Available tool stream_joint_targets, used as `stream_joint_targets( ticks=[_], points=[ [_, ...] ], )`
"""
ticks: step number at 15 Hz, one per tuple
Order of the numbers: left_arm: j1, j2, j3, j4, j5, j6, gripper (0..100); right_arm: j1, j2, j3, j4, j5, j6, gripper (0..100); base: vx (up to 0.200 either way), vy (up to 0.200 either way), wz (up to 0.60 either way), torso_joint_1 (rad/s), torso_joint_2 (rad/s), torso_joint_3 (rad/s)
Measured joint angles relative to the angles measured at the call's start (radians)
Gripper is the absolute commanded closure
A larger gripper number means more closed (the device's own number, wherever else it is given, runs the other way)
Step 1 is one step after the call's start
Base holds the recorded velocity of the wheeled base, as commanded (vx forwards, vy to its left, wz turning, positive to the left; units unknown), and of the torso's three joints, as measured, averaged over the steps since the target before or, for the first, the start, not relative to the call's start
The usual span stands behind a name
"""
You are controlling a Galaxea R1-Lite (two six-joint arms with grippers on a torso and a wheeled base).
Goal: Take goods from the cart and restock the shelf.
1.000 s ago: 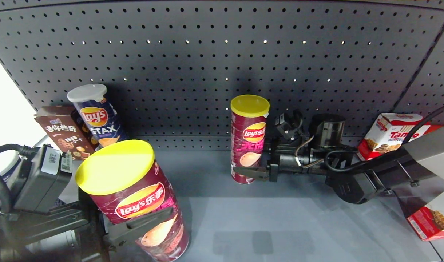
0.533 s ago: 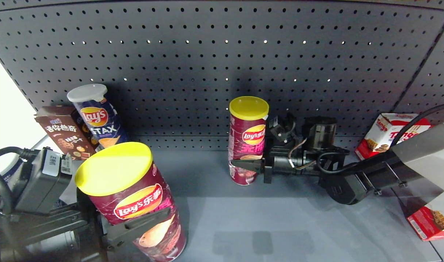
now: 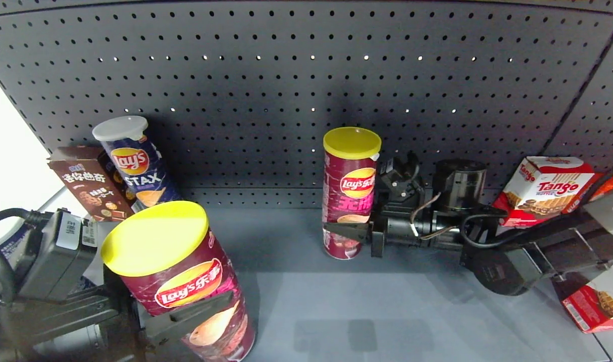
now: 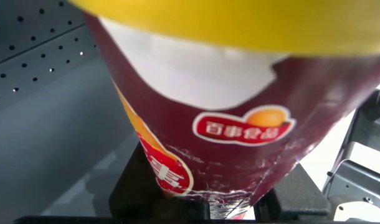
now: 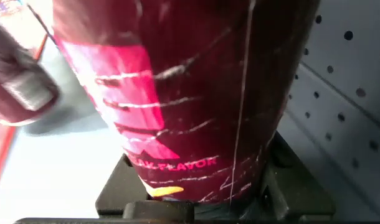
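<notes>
Holding, head view: left gripper (image 3: 188, 311) clamped on left chip can (image 3: 178, 274), yellow lid, tilted, well forward of pegboard (image 3: 266, 75). Right gripper (image 3: 347, 232) clamped low on right chip can (image 3: 350, 193), upright, just before pegboard. Blue can (image 3: 133, 161) and brown box (image 3: 85, 181) at pegboard's left end; wafer box (image 3: 547, 191) at its right end.
Left wrist view: left chip can (image 4: 240, 124) between dark fingers, pegboard beyond.
Right wrist view: right chip can (image 5: 190, 93) gripped near base, pegboard just beside.

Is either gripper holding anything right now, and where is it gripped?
Both. The left gripper clamps the near chip can around its lower body; the right gripper clamps the far chip can just above its base.
</notes>
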Motion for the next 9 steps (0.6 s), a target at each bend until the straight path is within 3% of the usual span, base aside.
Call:
stream_joint_targets(
  ticks=[4,9],
  points=[
    [0.009,-0.001,-0.007,0.0,0.0,0.0,100,0.068,-0.174,0.18,-0.01,-0.103,0.021,100,0.0,0.0,0.0,0.0,0.0,0.0],
    [0.021,-0.001,-0.001,0.0,0.0,0.001,100,0.239,-0.331,0.407,-0.072,-0.315,0.052,100,0.0,0.0,0.0,0.0,0.0,0.0]
  ],
)
